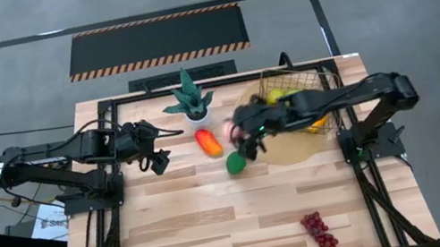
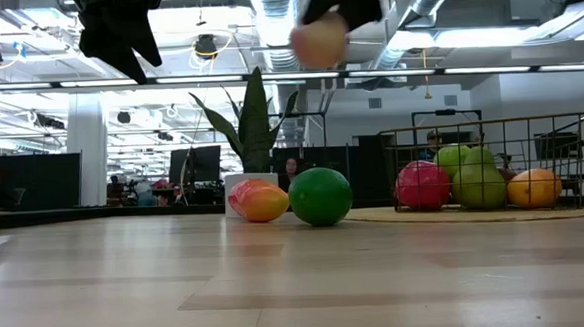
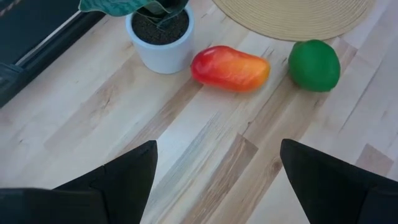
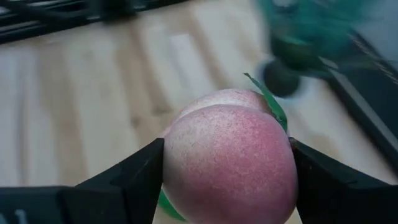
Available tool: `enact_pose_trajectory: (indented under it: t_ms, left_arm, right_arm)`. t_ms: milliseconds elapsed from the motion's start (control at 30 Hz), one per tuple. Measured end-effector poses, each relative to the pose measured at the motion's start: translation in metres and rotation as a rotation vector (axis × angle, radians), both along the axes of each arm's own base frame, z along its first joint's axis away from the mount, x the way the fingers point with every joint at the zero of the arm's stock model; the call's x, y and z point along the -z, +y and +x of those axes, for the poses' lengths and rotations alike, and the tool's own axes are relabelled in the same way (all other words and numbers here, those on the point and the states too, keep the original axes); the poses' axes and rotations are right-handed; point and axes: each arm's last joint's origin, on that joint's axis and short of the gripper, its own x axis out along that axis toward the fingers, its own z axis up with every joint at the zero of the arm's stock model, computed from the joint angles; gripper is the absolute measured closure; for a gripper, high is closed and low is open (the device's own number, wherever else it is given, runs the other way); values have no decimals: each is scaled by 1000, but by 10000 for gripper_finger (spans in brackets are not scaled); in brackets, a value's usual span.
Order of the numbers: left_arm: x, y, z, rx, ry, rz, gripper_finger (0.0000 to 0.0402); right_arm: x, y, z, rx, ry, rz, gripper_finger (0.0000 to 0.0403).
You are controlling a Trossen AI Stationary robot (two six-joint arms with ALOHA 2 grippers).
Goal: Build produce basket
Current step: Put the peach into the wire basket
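Observation:
My right gripper (image 1: 240, 133) is shut on a pink peach (image 4: 230, 162) and holds it high above the table, left of the basket (image 1: 298, 91). The brass wire basket stands on a round tan mat (image 1: 293, 149) and holds a red apple (image 2: 421, 185), green apples (image 2: 468, 174) and an orange fruit (image 2: 534, 187). A yellow-red mango (image 1: 208, 142) and a round green fruit (image 1: 235, 163) lie on the wood near the mat. Purple grapes (image 1: 318, 231) lie near the front right. My left gripper (image 1: 158, 159) hangs open above the table, left of the mango. My right gripper pinches the peach by two opposite sides (image 4: 177, 155) between its two fingers (image 4: 140, 174). It comes from the table's right side, slanting down. The peach (image 2: 319, 40) is lifted well clear of the table, with its green leaf (image 4: 267, 99) showing at the far side.
A potted green plant (image 1: 189, 102) in a white pot stands at the far middle, just behind the mango. Bare wood stretches across the near and left parts of the table (image 1: 186, 238).

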Motion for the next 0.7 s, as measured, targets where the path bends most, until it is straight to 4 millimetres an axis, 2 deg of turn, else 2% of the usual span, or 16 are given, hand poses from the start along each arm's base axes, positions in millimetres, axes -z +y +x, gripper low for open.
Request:
enact_pose_trajectory:
  t_ms: [233,467,700]
  left_arm:
    - [0,0,0,-13,-7,-14,74]
    - [-1,0,1,-58,-38,-37,74]
    - [-3,0,4,-65,-84,-43,74]
  right_arm:
    - [-20,-26,-53,321,75,23,106]
    - [-19,-45,-100,696,216,87,106]
    - [-20,-53,-130,923,292,123,106]
